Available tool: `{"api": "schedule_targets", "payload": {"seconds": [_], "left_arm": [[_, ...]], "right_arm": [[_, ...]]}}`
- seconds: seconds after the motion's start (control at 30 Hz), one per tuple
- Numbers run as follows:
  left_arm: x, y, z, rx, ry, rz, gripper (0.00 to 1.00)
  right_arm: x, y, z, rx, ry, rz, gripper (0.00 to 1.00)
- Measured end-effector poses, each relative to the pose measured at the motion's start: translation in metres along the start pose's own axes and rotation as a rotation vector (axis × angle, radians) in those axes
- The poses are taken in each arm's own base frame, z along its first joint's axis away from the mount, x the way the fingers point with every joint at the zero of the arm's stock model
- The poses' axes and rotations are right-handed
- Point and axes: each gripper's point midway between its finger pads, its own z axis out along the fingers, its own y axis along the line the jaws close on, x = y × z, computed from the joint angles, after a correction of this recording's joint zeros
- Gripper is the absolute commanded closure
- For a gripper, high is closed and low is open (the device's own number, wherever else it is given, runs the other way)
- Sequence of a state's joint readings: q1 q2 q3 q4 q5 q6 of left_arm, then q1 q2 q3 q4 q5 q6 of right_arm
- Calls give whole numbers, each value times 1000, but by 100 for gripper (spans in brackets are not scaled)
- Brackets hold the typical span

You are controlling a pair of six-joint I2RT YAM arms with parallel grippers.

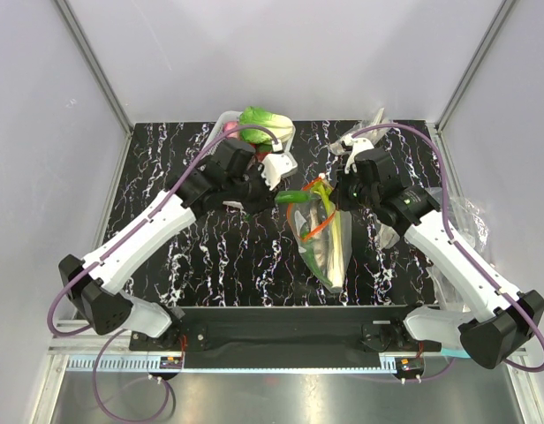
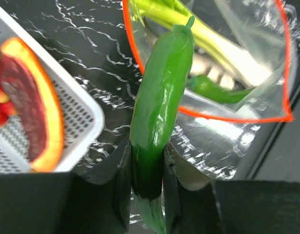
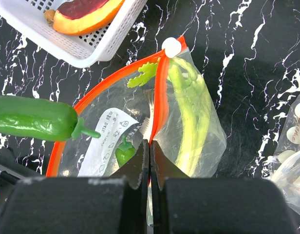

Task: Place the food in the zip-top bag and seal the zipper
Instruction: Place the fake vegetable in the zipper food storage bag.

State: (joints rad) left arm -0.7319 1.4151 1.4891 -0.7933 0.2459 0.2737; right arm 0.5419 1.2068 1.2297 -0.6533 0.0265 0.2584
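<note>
My left gripper (image 2: 146,165) is shut on the narrow end of a long green toy vegetable (image 2: 159,102). Its stem tip hangs over the open mouth of the zip-top bag (image 2: 223,141). The red-orange zipper (image 2: 208,116) rings that mouth. Inside the bag lie a leek (image 2: 213,44) and a small green pepper (image 2: 213,90). In the top view the bag (image 1: 329,252) lies mid-table between both arms. My right gripper (image 3: 149,146) is shut on the zipper (image 3: 159,97), pinching the strip and holding the mouth up. The white label (image 3: 106,141) shows through the plastic, and the held green vegetable (image 3: 33,119) points at the opening.
A white basket (image 3: 91,39) behind the bag holds an orange-rimmed red slice (image 2: 28,97) and small red pieces. A leafy green cabbage (image 1: 263,122) sits at the back. Wrinkly clear bags (image 1: 466,221) with pale pieces lie at the right edge.
</note>
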Motion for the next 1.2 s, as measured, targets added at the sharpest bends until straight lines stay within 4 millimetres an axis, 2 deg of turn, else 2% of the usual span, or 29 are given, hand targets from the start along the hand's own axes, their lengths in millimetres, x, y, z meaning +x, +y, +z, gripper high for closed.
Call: {"api": "schedule_targets", "payload": {"seconds": [0.07, 0.2, 0.3, 0.43, 0.6, 0.67, 0.73, 0.9, 1.07, 1.17, 1.2], "left_arm": [[1, 2, -1, 4, 13, 76, 77], [-1, -2, 3, 19, 60, 281, 89], [-7, -3, 14, 29, 89, 438, 93], [-2, 4, 28, -13, 132, 664, 100], [26, 5, 49, -17, 141, 982, 100], [29, 2, 52, -8, 117, 1071, 100], [21, -2, 52, -4, 67, 1148, 100], [-19, -21, 42, -23, -82, 1313, 100], [-36, -44, 40, 29, -150, 1405, 99], [-41, -56, 42, 74, -175, 1428, 92], [-41, -59, 43, 88, -179, 1431, 83]], "right_arm": [[1, 0, 0, -3, 3, 0, 100], [2, 2, 0, -9, 7, 0, 100], [2, 1, 0, -9, 11, 0, 100], [4, 1, -1, -8, 16, 1, 100], [5, 2, -4, -16, 19, 1, 100], [5, 3, -5, -22, 19, 1, 100], [5, 4, -6, -28, 20, 1, 100], [6, 7, -6, -43, 24, 6, 100], [8, 10, -7, -61, 29, 8, 100], [8, 11, -7, -67, 30, 7, 100], [8, 11, -7, -68, 29, 7, 100]]}}
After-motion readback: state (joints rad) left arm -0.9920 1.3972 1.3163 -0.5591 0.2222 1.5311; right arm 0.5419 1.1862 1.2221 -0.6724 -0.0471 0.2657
